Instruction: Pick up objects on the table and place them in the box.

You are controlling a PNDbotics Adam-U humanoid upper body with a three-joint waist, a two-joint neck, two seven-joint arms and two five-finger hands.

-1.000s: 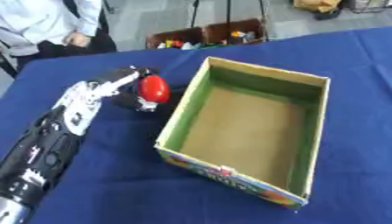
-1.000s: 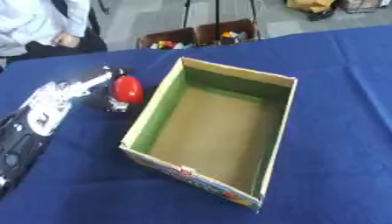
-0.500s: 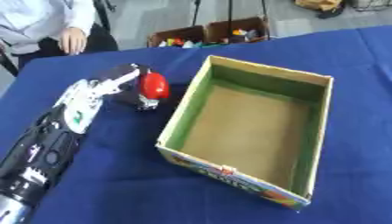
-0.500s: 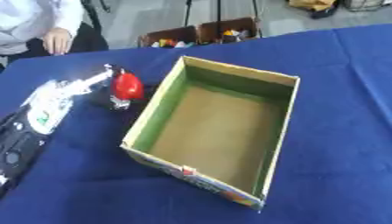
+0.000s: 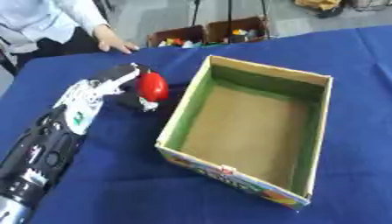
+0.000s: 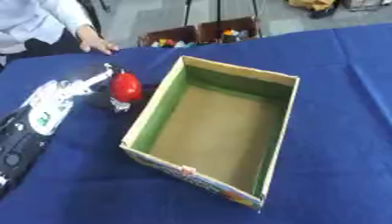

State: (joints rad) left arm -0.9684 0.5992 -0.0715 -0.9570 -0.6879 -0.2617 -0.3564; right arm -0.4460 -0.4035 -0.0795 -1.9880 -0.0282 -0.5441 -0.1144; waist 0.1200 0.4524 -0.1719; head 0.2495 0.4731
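A red rounded object (image 5: 152,86) is held just above the blue table, left of the box. My left hand (image 5: 116,83) comes in from the lower left and its fingers are curled round the red object. The open cardboard box (image 5: 187,110) has green inner walls and a brown floor with nothing in it; its near left wall is a little to the right of the red object. My right hand shows in neither view.
The blue cloth table (image 5: 115,183) spreads around the box. Beyond its far edge stand brown crates (image 5: 203,35) with small coloured items. A person's hand (image 5: 113,43) rests on the far left table edge.
My left hand has stayed in place with the red object. The person's hand at the far edge has shifted right.
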